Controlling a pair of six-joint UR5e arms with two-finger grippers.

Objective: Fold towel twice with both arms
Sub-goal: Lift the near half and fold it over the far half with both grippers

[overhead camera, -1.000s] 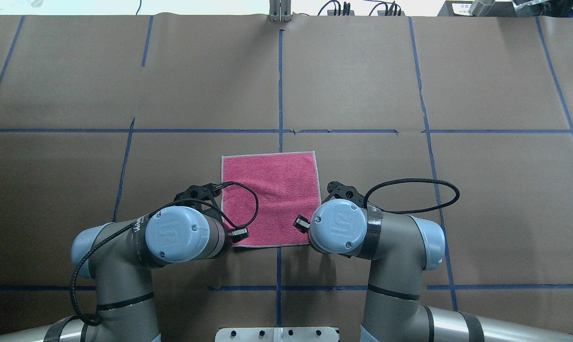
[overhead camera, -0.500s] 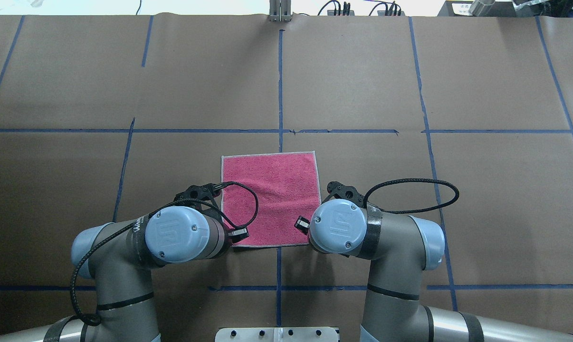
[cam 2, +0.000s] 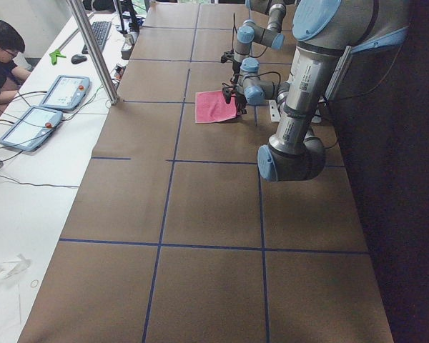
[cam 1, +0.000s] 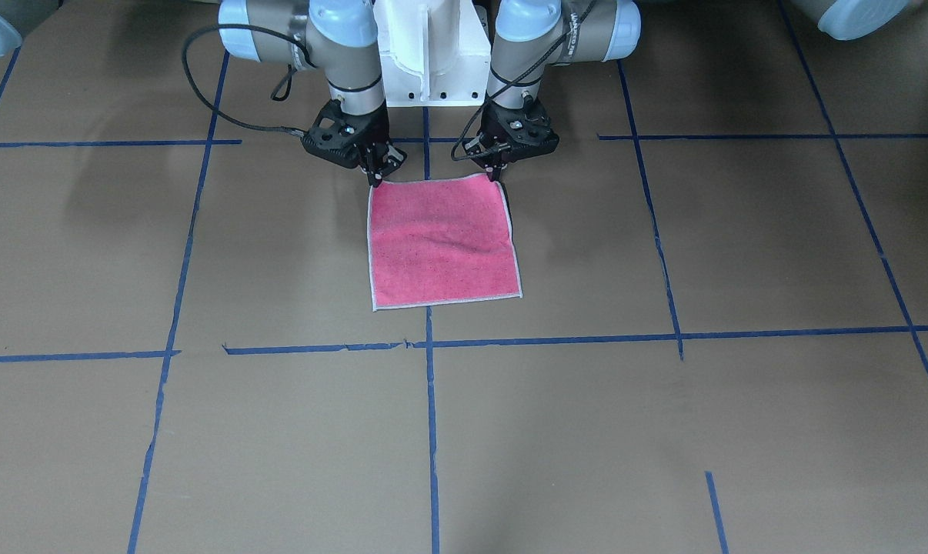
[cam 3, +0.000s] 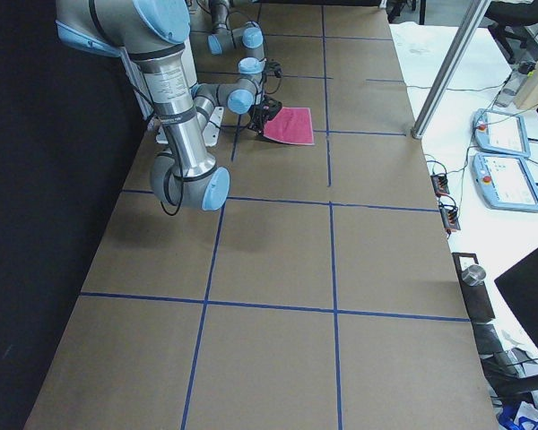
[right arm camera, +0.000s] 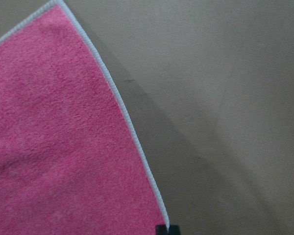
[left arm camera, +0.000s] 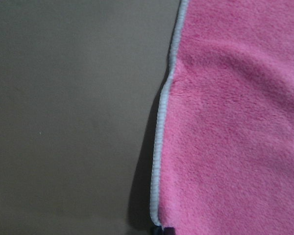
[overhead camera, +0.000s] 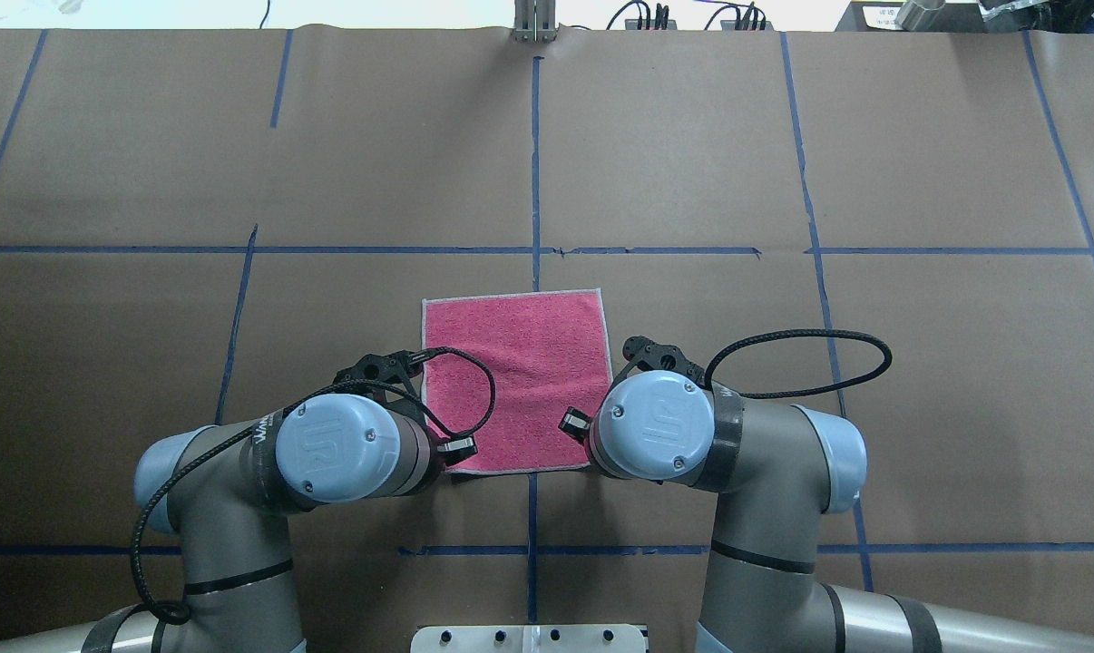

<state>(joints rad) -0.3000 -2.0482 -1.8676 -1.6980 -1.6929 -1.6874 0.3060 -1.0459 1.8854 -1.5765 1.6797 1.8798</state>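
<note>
The pink towel [cam 1: 441, 242] lies flat on the brown paper table, pale stitched edge all round; it also shows in the overhead view [overhead camera: 520, 381]. My left gripper [cam 1: 499, 175] is shut on the towel's near corner on my left side. My right gripper [cam 1: 375, 180] is shut on the near corner on my right side. Both wrists hang over the towel's near edge. In the left wrist view the towel [left arm camera: 235, 122] has its edge raised a little above the table. In the right wrist view the towel [right arm camera: 63, 147] casts a shadow under its lifted edge.
Blue tape lines [overhead camera: 535, 163] divide the brown paper table. The white pedestal base [cam 1: 431, 54] stands between the arms. An operator [cam 2: 3, 53], two tablets [cam 2: 64, 93] and a metal post [cam 2: 93, 50] are at the far side of the table.
My right arm's wrist has shifted slightly outward and away from the base, and its cable loop has risen. The left arm and the towel have hardly moved.
</note>
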